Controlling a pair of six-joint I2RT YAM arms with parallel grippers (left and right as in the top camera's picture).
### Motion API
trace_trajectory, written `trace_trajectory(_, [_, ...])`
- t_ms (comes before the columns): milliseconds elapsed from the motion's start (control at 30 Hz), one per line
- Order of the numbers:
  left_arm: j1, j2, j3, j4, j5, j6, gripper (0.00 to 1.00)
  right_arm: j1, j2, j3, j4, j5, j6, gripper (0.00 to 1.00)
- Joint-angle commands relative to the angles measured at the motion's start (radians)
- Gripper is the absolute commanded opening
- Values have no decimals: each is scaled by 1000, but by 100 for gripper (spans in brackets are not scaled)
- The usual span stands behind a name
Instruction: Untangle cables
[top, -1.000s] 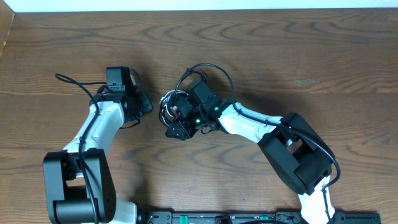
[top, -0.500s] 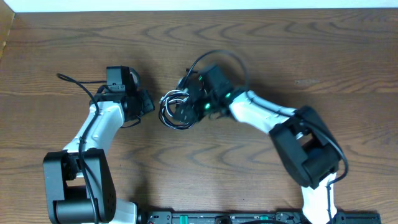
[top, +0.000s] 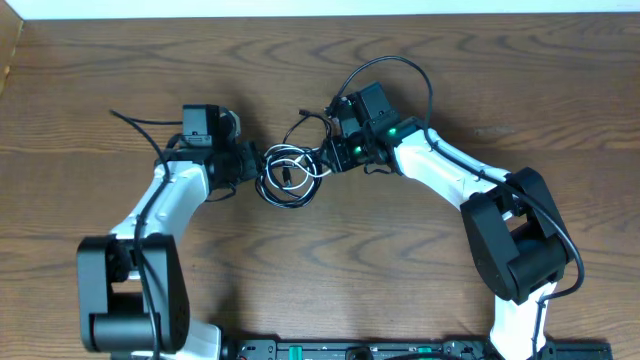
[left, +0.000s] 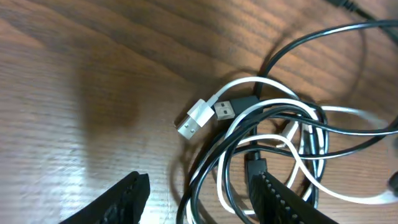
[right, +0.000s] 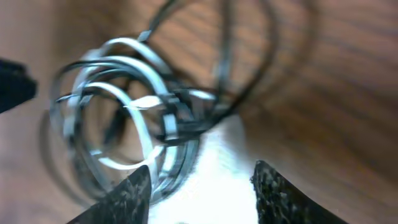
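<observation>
Although both arms have closed in on it, the tangle (top: 290, 177) remains knotted and lies on the table (top: 480, 70) at mid-width, between the two grippers. The white cable (left: 247, 83) and the black cable (left: 231, 107) cross each other several times, and their plug ends lie side by side at the left of the bundle.

The left gripper (top: 250, 162) sits at the bundle's left edge. In the wrist view its jaws stand about half open with loops running between them, and nothing is clamped. This placement appears intended to take hold of the near loops and anchor that side.

The right gripper (top: 335, 155) stands at the bundle's right edge. Its jaws are also roughly half open. Strands run down close by one finger, but the wrist view is too blurred to confirm any grip. Working from opposite sides would allow the two cords to be drawn apart.

Compared with a second ago:
- The right gripper, which was directly over the bundle, has withdrawn up and to the right, so the coils are now uncovered.
- The left gripper, which was standing clear to the left, has advanced to the bundle and widened its jaws.
- The tangle itself has shifted only slightly.
</observation>
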Motion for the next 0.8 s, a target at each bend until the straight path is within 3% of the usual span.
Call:
trace_trajectory(0, [-19,52,-6,10,14,16,57,6,-8,6,8,135,8,54])
trace_trajectory(367, [-56,97,-6,11,11,16,56,74,67,6,142,132,78,63])
trace_trajectory(500, [-55,126,-6,12,11,16,56,103,97,6,205,133,78,63])
trace_trajectory(533, [-56,127,-6,12,11,16,54,108,105,6,227,136,77,59])
trace_trajectory(600, [-55,124,-4,16,13,16,38,109,105,6,271,136,74,44])
trace_trajectory(667, [-55,119,5,13,16,16,24,108,98,7,342,129,67,9])
trace_trajectory(700, [-55,115,9,10,16,16,22,105,92,7,376,119,67,3])
trace_trajectory(767, [-55,101,13,7,15,17,19,96,69,7,455,72,67,1])
